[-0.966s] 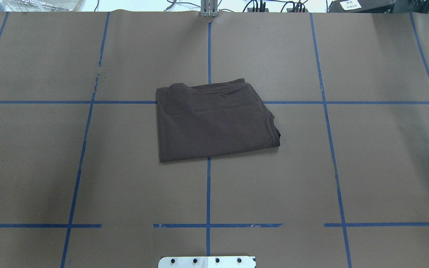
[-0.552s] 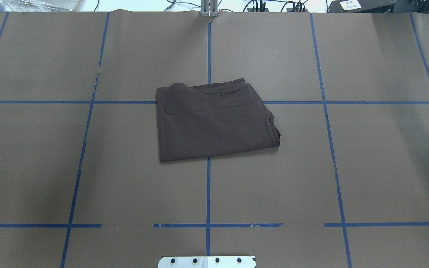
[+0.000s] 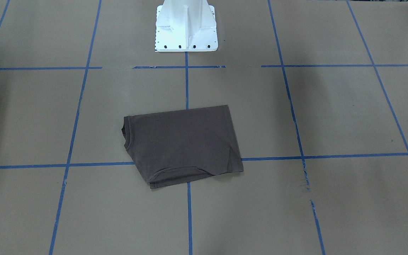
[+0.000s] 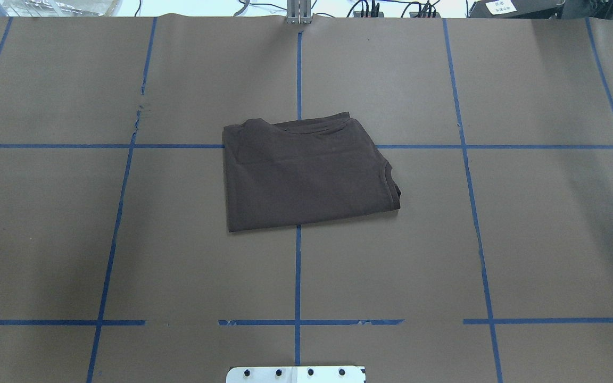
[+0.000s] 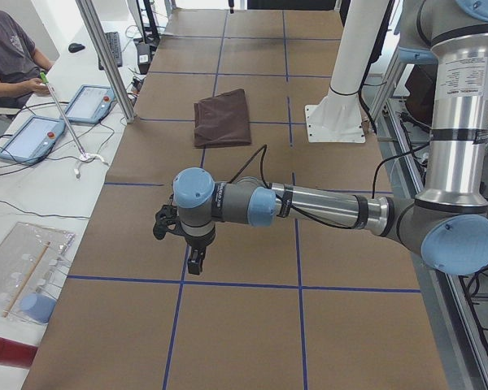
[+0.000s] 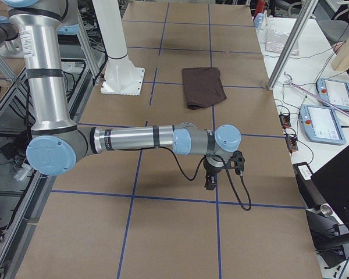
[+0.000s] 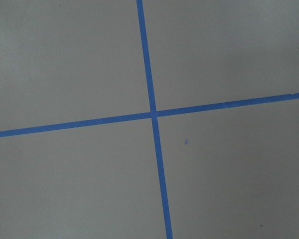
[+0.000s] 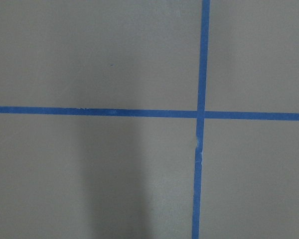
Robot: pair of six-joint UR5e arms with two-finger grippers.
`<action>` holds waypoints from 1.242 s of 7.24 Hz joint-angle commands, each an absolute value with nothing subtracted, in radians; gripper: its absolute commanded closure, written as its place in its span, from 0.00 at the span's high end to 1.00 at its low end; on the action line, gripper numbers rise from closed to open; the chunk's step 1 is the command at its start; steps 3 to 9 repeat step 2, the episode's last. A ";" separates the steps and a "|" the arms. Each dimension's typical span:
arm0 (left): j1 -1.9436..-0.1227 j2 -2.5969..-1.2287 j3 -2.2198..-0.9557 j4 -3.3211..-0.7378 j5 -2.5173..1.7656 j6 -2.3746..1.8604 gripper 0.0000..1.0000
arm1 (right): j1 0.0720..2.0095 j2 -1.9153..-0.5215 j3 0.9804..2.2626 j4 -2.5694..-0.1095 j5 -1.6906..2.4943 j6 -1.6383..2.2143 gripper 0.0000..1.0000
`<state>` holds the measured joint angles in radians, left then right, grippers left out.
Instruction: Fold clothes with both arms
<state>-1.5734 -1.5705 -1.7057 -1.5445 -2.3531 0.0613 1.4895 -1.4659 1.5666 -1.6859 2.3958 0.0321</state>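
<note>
The dark brown T-shirt (image 4: 306, 170) lies folded into a compact rectangle in the middle of the table, collar edge toward the far side. It also shows in the front view (image 3: 182, 145) and both side views (image 5: 222, 118) (image 6: 203, 87). My left gripper (image 5: 195, 262) hangs over bare table far from the shirt, toward the table's left end. My right gripper (image 6: 210, 181) hangs likewise toward the right end. Neither touches the shirt. I cannot tell whether either is open or shut. Both wrist views show only brown paper and blue tape lines.
The white pedestal base (image 3: 186, 24) stands at the robot's edge of the table. Blue tape lines (image 4: 298, 266) grid the brown paper. An operator (image 5: 8, 57) sits beside touch panels (image 5: 89, 101) past the far edge, where a metal post (image 5: 106, 61) rises.
</note>
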 commanded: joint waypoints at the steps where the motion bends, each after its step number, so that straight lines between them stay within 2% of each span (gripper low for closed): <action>1: -1.572 -1.572 -1.703 -1.545 -2.353 0.061 1.00 | 1.489 -1.466 1.568 -1.686 2.396 0.032 1.00; 9: -1.572 -1.572 -1.706 -1.545 -2.353 0.060 1.00 | 1.489 -1.466 1.568 -1.686 2.396 0.032 1.00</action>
